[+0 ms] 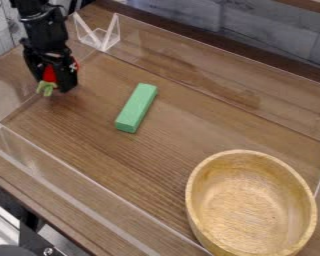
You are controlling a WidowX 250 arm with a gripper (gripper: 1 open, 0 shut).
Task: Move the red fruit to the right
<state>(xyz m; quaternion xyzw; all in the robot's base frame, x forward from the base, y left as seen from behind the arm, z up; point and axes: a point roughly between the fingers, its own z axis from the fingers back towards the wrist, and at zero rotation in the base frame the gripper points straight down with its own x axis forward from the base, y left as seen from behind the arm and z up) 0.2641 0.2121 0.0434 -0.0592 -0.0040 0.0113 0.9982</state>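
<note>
The red fruit is a small glossy red toy with a green leafy end. It is at the left of the wooden table, mostly hidden between the gripper's fingers. My black gripper comes down from the upper left and is shut on the fruit, holding it just above the table. The green block lies flat to the right of the gripper, apart from it.
A round wooden bowl sits at the front right. Clear plastic walls stand around the table's edges. Bare wood stretches between the green block and the bowl.
</note>
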